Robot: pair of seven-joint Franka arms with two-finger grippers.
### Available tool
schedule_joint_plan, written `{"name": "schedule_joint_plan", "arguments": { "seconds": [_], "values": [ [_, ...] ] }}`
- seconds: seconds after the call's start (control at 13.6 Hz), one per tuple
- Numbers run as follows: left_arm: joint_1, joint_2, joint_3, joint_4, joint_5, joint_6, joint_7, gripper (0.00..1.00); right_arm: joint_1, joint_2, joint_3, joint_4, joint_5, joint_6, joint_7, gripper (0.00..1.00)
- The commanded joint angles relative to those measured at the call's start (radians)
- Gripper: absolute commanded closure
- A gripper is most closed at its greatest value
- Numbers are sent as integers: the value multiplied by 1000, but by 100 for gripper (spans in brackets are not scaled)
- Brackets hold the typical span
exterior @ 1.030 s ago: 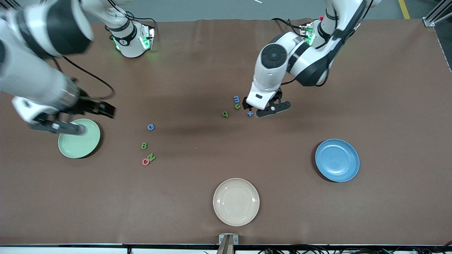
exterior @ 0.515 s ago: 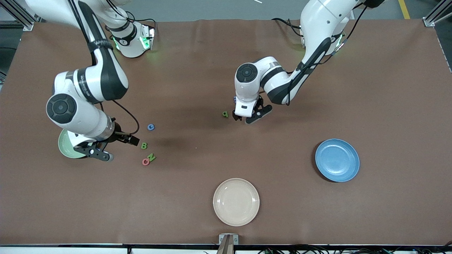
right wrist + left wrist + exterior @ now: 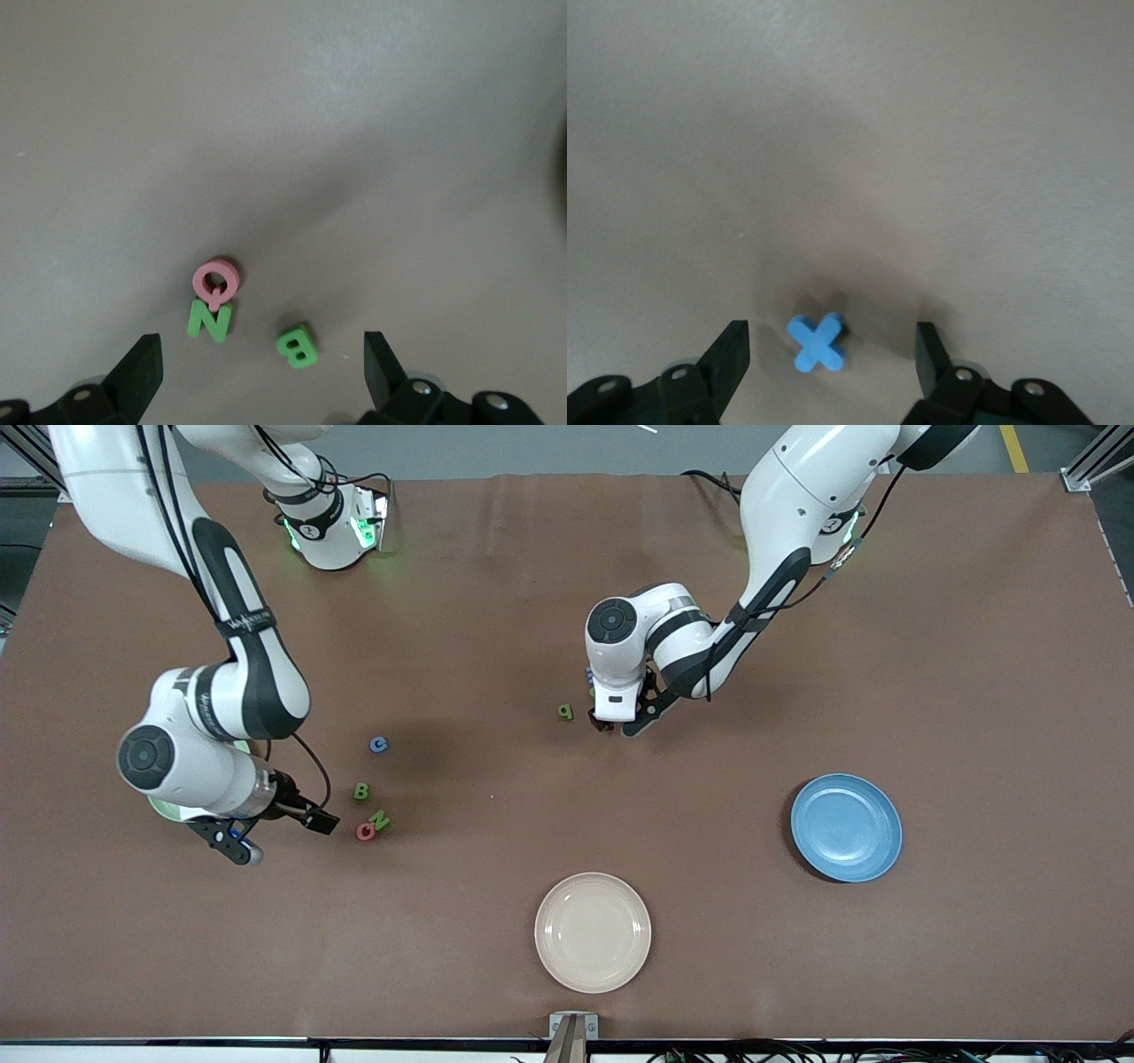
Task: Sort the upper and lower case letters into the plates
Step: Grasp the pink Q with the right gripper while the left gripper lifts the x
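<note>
blue plate (image 3: 846, 827) lay toward left arm's end, mint plate (image 3: 164, 810) mostly hidden under right arm. left gripper (image 3: 830, 354) open astride blue cross (image 3: 818, 343), not gripping. right gripper (image 3: 263, 367) open, empty, near pink q (image 3: 215, 280), green n (image 3: 210, 320), green b (image 3: 296, 345).

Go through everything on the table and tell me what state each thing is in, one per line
Left gripper: open, fingers either side of the blue cross piece.
Right gripper: open, over the table near the pink Q, green N and green B.
Blue plate: empty.
Beige plate: empty.
Green plate: mostly hidden under the right arm.
Blue c, green q: lying flat, unsorted.
</note>
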Motion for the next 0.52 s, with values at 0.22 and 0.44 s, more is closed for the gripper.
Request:
{"name": "schedule_joint_plan", "arguments": {
  "seconds": [0.22,0.44],
  "values": [
    [8,-38,-17,-49,23,8,-90,46,47,170,2,194,0,-11,122,1],
    [17,-49,-19,-52,21,8,-91,56,47,236,2,254,-40,-6,122,2]
  ]
}}
